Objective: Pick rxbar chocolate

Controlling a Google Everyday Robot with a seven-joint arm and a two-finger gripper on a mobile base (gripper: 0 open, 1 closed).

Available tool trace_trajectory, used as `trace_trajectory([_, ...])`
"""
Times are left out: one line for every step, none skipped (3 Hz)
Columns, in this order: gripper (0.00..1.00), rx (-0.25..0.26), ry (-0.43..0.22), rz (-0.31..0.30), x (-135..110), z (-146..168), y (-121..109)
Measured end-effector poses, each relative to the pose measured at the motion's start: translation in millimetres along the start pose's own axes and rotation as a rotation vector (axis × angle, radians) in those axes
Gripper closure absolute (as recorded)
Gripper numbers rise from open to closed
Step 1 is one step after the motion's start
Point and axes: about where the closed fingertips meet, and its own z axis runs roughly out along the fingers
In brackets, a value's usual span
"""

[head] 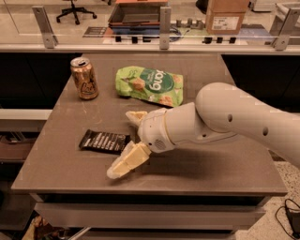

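Beyond the far edge of my work surface I see a low glass partition on metal posts [164, 27], with a cardboard box [227, 16] and an office chair [75, 9] on the floor behind it. On my side is the grey-brown table [56, 164], which takes up most of the view. My white arm [234, 112] comes in from the right edge and reaches across the middle of the top towards the left. At its end the gripper [120, 144] has its cream fingers [127, 161] spread wide and has hold of nothing. One finger points towards the far side, close to the near edge of the green snack bag [150, 85]. The other angles down towards the front edge of the table. The bag lies flat at the middle of the far half. The rxbar chocolate [103, 141] lies flat in the front-left part of the table, a black wrapper with white lettering. Its long side runs along the front edge, and its right end sits just beside the front finger, in line with the gap between the two. I cannot tell whether that finger touches the wrapper. A copper-coloured can [84, 78] stands upright near the far-left corner, well apart from the bar.
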Motion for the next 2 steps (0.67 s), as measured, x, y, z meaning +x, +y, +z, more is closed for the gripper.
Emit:
trace_trajectory([0.00,-0.014,-0.037,0.011,2.8,15.7,3.0])
trace_trajectory([0.16,-0.016,-0.038,0.007,1.3,17.2,4.4])
